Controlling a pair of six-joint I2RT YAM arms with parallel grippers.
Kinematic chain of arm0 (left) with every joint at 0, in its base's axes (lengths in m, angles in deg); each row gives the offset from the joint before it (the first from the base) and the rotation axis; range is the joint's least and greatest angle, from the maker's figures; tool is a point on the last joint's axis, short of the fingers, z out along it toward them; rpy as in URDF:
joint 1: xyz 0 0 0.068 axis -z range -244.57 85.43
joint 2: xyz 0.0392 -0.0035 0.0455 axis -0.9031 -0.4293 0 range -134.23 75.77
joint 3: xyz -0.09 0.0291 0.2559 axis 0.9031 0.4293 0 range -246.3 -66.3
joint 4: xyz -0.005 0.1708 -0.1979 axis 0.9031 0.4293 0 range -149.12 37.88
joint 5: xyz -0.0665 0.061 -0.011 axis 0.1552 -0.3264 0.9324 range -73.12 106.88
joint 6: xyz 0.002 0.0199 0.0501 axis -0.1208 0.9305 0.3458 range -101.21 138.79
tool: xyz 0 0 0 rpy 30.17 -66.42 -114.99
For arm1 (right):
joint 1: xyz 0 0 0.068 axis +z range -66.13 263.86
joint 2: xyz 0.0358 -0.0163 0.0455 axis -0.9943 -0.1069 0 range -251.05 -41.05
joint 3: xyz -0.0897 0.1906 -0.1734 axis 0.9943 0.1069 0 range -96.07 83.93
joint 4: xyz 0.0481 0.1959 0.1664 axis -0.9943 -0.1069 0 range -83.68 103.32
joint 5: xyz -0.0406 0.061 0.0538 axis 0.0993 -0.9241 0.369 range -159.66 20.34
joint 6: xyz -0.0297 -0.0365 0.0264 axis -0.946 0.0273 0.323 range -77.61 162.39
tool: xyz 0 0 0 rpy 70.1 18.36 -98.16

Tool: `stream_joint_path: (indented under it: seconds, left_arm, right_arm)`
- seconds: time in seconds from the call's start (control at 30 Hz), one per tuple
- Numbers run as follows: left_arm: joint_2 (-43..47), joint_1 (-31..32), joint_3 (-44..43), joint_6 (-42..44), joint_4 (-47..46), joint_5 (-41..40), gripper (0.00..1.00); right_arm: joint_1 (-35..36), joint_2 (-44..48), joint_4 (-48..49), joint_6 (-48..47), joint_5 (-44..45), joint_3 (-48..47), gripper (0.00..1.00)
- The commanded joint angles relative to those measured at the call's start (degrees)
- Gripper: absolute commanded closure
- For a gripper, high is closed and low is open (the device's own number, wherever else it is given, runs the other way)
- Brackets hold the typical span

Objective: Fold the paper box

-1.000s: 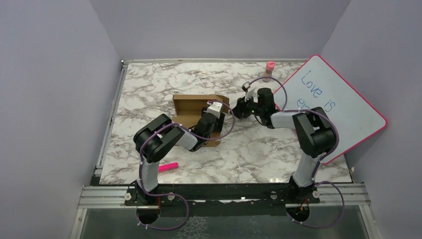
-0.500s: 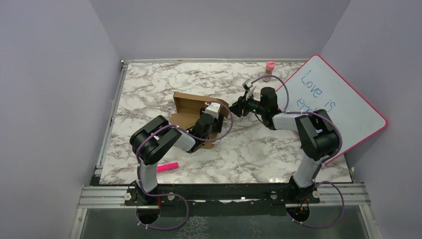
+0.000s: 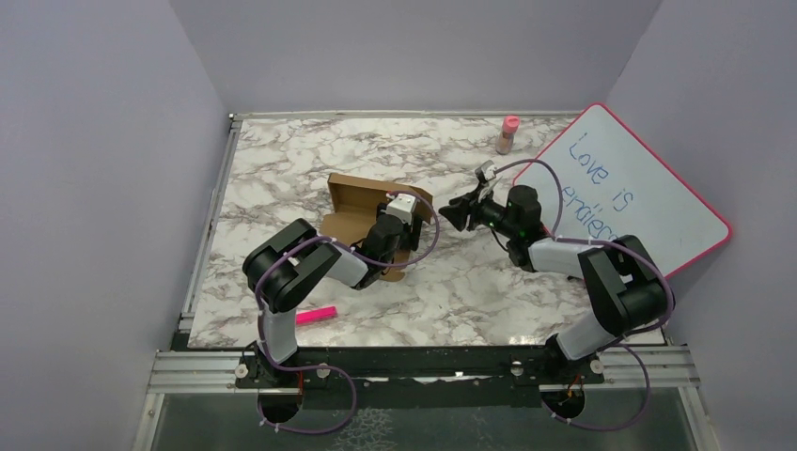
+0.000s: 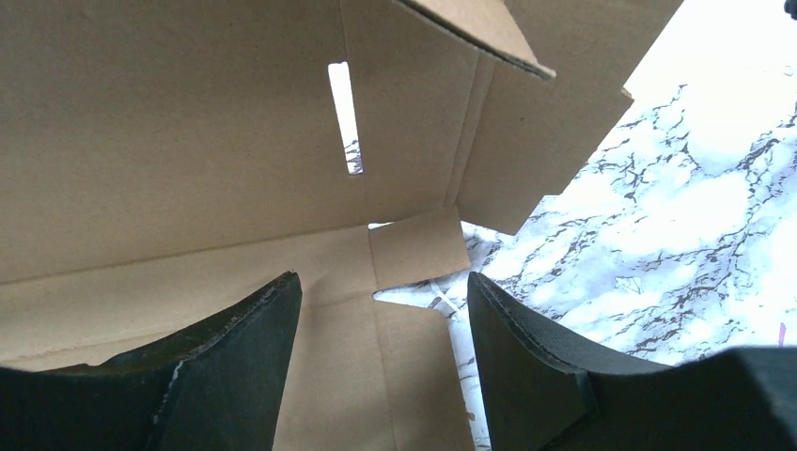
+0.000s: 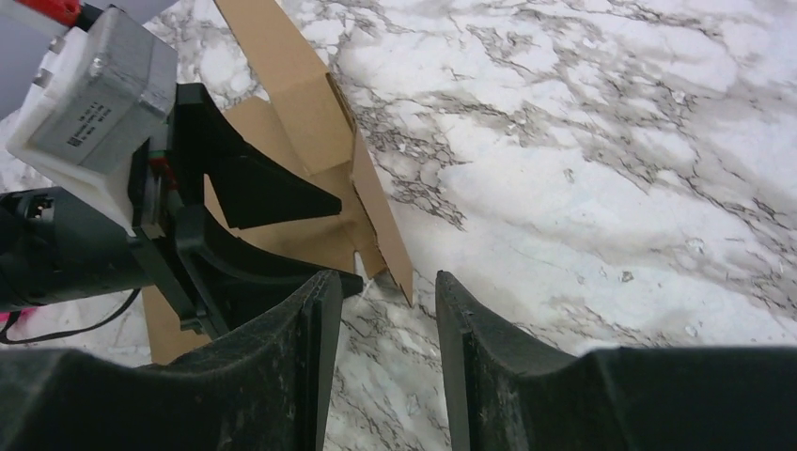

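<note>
soft even overhead light, faint shadows, blown-out glare on the table (image 4: pixel 714 113) top right

The whiteboard (image 3: pixel 658 221) reads "Love is", next word partly hidden.

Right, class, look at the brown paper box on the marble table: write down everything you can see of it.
The paper box is plain brown unprinted cardboard, mostly unfolded, lying on the marble table left of centre. Some flaps stand raised; creases, a narrow slit and small tabs show. The open left gripper hangs over its inner panel; contact cannot be told.
</note>
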Motion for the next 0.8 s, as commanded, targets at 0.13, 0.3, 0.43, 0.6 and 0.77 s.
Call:
stream_joint_path:
  seconds: [0.13, 0.3, 0.43, 0.6, 0.77]
  left_arm:
    - [2.35, 0.11, 0.91, -0.42, -1.87, 1.62, 0.32]
    - [2.09, 0.12, 0.93, -0.82, -1.88, 1.80, 0.31]
    - [1.72, 0.03, 0.67, -0.80, -1.89, 2.02, 0.31]
    - [1.23, 0.05, -0.02, -0.55, -1.87, 1.77, 0.30]
    - [0.37, 0.04, -1.01, 0.59, -1.85, 1.05, 0.29]
  right_arm:
    - [2.74, -2.29, 4.69, -0.53, -0.13, -3.72, 0.53]
    - [3.59, -6.22, 7.10, -0.19, 0.75, -5.52, 0.54]
    - [3.77, -8.93, 8.12, -0.04, 0.57, -6.88, 0.59]
    - [4.01, -9.93, 8.52, -0.42, 0.25, -7.03, 0.75]
    - [4.04, -9.39, 7.99, -1.69, 0.16, -6.38, 0.86]
